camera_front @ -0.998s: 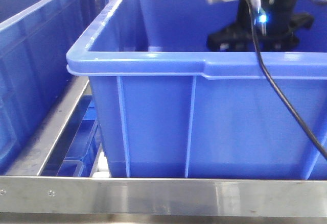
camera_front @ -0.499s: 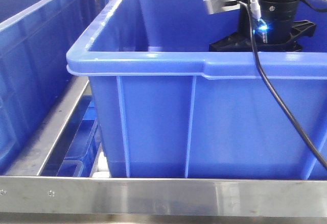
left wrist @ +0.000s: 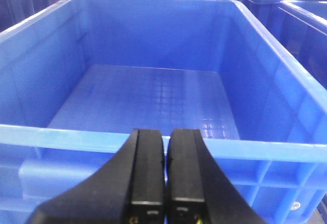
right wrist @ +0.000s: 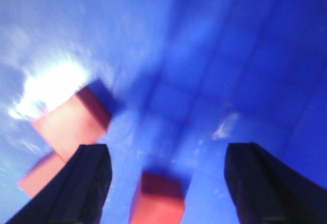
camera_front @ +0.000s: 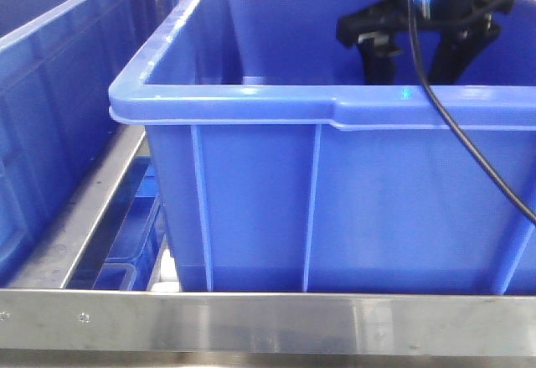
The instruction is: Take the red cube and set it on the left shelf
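My right tool (right wrist: 168, 183) hangs released inside the blue crate (camera_front: 251, 100), straddling a red cube (right wrist: 156, 198) for pickup; my left tool (left wrist: 166, 178) waits clenched, empty.

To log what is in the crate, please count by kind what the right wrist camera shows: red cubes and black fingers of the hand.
Red cubes: 3 (blurred; one partly behind a finger)
Black fingers of the right hand: 2, set apart
Total: 5
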Robot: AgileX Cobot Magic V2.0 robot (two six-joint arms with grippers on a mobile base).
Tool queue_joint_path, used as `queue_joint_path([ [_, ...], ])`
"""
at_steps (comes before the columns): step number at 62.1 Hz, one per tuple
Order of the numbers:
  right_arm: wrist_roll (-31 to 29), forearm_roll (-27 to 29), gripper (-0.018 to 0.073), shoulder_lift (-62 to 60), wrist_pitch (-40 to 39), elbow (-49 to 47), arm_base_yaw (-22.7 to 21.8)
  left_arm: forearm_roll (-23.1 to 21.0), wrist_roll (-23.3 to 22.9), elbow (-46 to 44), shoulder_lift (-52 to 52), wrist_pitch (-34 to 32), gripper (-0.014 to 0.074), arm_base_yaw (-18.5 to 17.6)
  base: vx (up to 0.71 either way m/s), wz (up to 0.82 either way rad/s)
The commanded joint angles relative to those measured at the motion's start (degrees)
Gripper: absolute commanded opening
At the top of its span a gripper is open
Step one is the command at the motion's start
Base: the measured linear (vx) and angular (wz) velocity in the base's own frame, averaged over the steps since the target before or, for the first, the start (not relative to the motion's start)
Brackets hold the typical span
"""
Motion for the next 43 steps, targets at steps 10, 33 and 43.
queue_joint_path([
  [10, -0.6, -1.3, 0.0388, -10.5, -4.8, -2.2, -0.3, -0.4, -0.4, 1.4, -0.9, -5.5, 0.0102, -0.4, 0.0, 0.0],
  [33, -0.9, -1.3, 0.0052, -29.5, -17.3, 14.0, -0.3, -0.4, -0.4, 1.4, -0.9, -5.5, 0.0102, -0.4, 0.0, 0.0],
  [43, -0.9, -1.3, 0.0052, -40.5, -24.0, 25.9, -0.3, -0.4, -0.4, 1.4, -0.9, -5.5, 0.0102, -0.4, 0.0, 0.0],
])
